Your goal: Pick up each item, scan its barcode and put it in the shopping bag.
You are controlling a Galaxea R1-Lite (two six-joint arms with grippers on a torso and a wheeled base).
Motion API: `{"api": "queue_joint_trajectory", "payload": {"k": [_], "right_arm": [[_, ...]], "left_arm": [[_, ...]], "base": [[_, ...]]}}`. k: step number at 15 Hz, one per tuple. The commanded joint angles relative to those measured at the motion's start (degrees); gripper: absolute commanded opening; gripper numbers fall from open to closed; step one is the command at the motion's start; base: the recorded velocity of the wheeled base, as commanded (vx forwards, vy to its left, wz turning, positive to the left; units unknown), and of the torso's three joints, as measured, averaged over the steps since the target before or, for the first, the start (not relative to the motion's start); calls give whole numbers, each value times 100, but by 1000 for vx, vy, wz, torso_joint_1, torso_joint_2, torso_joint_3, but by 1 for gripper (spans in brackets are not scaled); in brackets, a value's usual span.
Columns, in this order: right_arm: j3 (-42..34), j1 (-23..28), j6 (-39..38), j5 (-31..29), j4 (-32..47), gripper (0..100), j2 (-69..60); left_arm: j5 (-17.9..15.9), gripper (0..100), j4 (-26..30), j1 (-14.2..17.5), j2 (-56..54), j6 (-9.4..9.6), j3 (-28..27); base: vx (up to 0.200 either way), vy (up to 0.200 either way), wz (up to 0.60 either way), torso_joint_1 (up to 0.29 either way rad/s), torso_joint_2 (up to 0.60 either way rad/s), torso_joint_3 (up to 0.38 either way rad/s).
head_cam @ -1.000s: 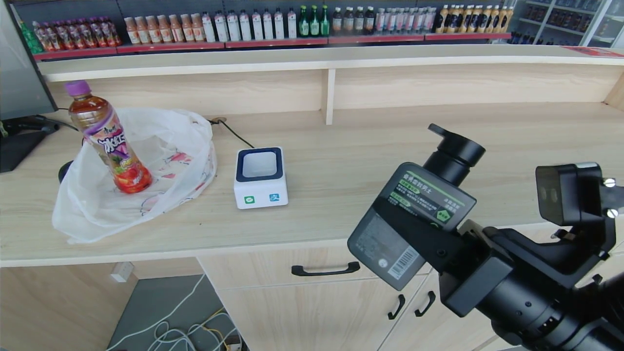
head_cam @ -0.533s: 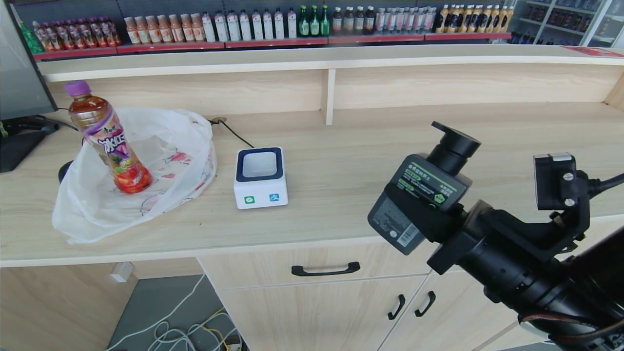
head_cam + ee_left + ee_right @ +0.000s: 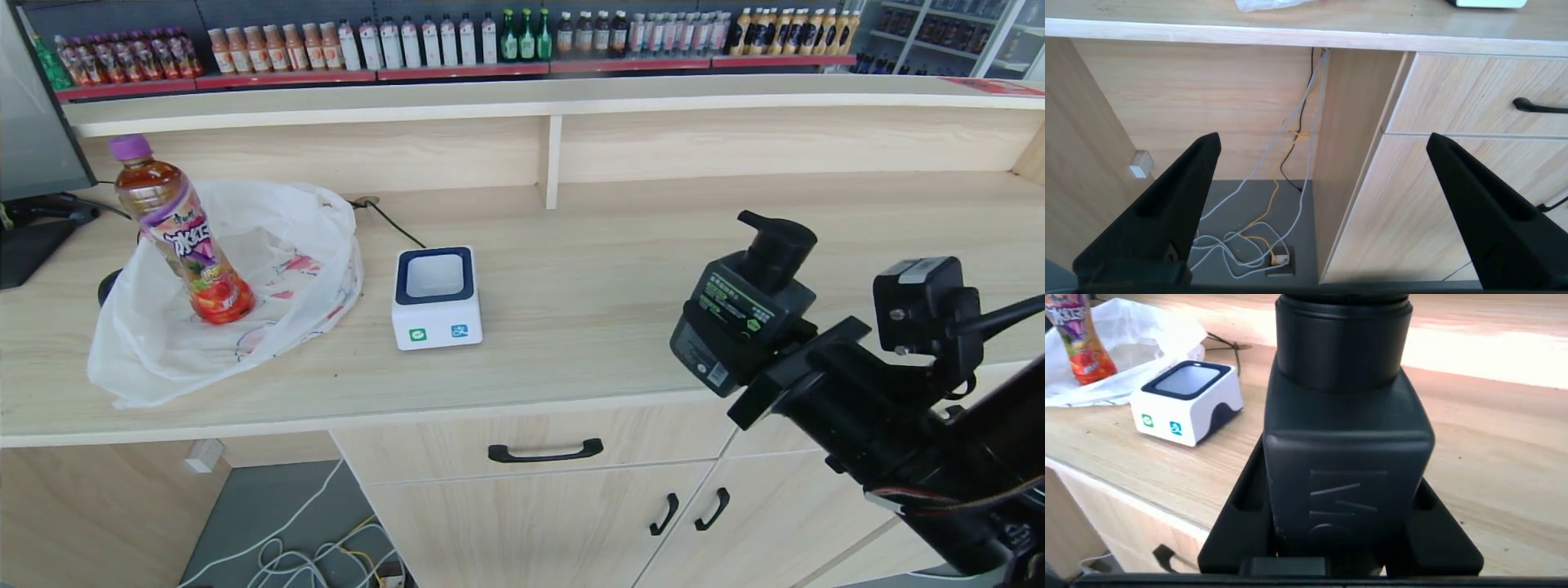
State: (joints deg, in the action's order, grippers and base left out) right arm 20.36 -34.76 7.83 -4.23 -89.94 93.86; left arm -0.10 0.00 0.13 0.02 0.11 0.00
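While the right gripper (image 3: 774, 365) clamps a black square pump bottle (image 3: 739, 314) above the wooden counter's (image 3: 571, 327) near right edge, right of the white box scanner (image 3: 435, 296), the left gripper (image 3: 1323, 145) gapes wide in front of the counter.

I have a black square pump bottle (image 3: 739, 314) clamped in my right claw (image 3: 747, 363), tilted with its label side facing left, over the surface's (image 3: 571, 310) near right edge. A white scanner (image 3: 435, 296) sits mid-surface. Far left, a purple-capped tea bottle (image 3: 184, 237) stands leaning inside the crumpled white shopping bag (image 3: 314, 261).
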Motion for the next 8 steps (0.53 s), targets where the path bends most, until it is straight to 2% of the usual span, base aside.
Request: {"api": "queue_joint_trajectory", "payload": {"k": [1,8], "right_arm": [[21,171,149,-25,-6,0,-52],[302,408,140,-34,-6,0,-8]], "left_arm": [[1,100,0,4,-2,-2,0],[1,100,0,4,-2,-11,0]], "base": [[0,0,0,0,0,0],[0,0,0,0,0,0]]}}
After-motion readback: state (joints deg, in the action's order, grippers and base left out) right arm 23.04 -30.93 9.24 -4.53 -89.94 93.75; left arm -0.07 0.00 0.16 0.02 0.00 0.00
